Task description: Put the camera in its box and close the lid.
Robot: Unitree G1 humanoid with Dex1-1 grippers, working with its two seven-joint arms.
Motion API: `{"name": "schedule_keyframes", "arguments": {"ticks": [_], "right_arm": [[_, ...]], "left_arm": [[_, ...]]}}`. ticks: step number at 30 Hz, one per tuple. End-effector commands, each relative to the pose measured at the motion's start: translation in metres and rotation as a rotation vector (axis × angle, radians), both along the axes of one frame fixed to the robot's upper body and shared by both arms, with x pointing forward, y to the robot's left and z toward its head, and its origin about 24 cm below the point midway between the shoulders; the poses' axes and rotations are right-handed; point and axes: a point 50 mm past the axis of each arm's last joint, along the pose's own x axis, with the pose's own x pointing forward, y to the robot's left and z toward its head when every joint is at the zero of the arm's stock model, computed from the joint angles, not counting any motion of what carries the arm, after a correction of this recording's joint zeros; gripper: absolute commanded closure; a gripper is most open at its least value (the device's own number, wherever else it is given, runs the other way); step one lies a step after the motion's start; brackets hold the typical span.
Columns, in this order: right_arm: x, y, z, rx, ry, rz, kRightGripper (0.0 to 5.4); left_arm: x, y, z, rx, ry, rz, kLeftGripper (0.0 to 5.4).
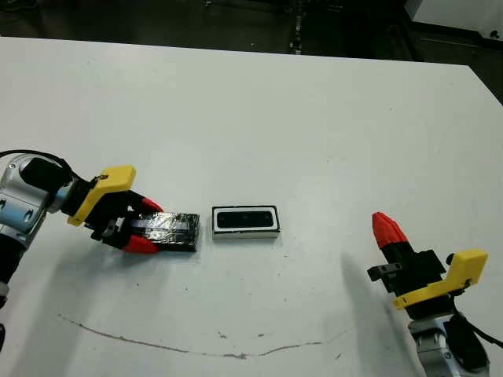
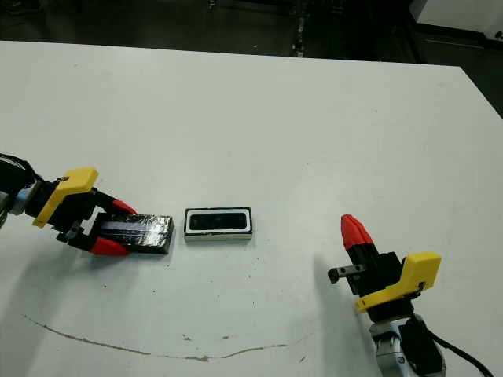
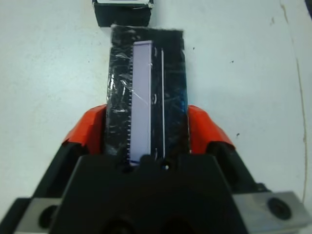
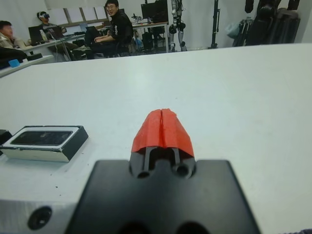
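Worktop (image 1: 259, 102): white, with a thin dark curved mark along the near edge.

Box (image 1: 246, 222): shallow tray, white walls, dark rim, lying flat near the worktop's middle. Uncovered.

Camera (image 1: 245, 219): glossy black oblong, lying flat inside the box.

Lid (image 1: 167, 232): black cover with crinkled silvery patches and a pale strip along its top (strip plain in the left wrist view). Lies flat on the worktop just beside the box, on the box's left, one short end close to the box's end wall; they do not touch.

Left gripper (image 1: 141, 225): red fingers (image 3: 87, 129) set one on each long side of the lid, clamped against it at its far end from the box.

Right gripper (image 1: 387, 228): fingers pressed together, nothing between them. Held on the right, well apart from the box.

People: seated at desks beyond the worktop (right wrist view only).
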Motion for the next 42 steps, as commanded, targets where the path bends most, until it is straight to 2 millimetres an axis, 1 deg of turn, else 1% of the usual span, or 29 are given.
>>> {"name": "schedule_keyframes", "arguments": {"ticks": [1, 3, 6, 13, 15, 18, 25, 32, 36, 42], "right_arm": [[-0.002, -0.003, -0.002, -0.017, 0.010, -0.002, 5.40], [-0.002, -0.003, -0.002, -0.026, 0.018, -0.012, 5.40], [-0.002, -0.003, -0.002, -0.027, 0.021, -0.015, 5.40], [-0.003, -0.002, -0.001, -0.014, 0.028, -0.006, 5.40], [-0.003, -0.001, -0.002, -0.021, 0.012, 0.002, 5.40], [-0.003, -0.001, -0.002, -0.034, 0.013, -0.005, 5.40], [-0.004, 0.002, -0.003, -0.019, 0.021, -0.011, 5.40], [-0.004, 0.002, -0.003, -0.044, 0.014, -0.012, 5.40], [-0.004, 0.002, -0.003, -0.030, 0.018, -0.008, 5.40], [-0.005, 0.003, 0.000, -0.027, 0.030, -0.006, 5.40]], "left_arm": [[-0.006, 0.001, -0.014, 0.007, 0.052, 0.008, 2.23], [-0.006, 0.001, -0.014, 0.003, 0.041, 0.010, 2.23], [-0.006, 0.003, -0.014, -0.029, 0.044, 0.066, 2.23], [-0.006, 0.007, -0.011, -0.247, 0.020, 0.234, 2.23], [-0.007, 0.006, -0.009, -0.286, 0.029, 0.282, 2.23], [-0.008, 0.004, -0.004, -0.317, -0.018, 0.329, 2.23], [-0.014, -0.011, 0.004, -0.374, -0.083, 0.377, 2.23], [-0.016, -0.030, 0.008, -0.350, -0.074, 0.361, 2.23], [-0.014, -0.037, 0.008, -0.336, -0.079, 0.322, 2.23], [-0.011, -0.048, 0.003, -0.326, -0.071, 0.319, 2.23]]}}
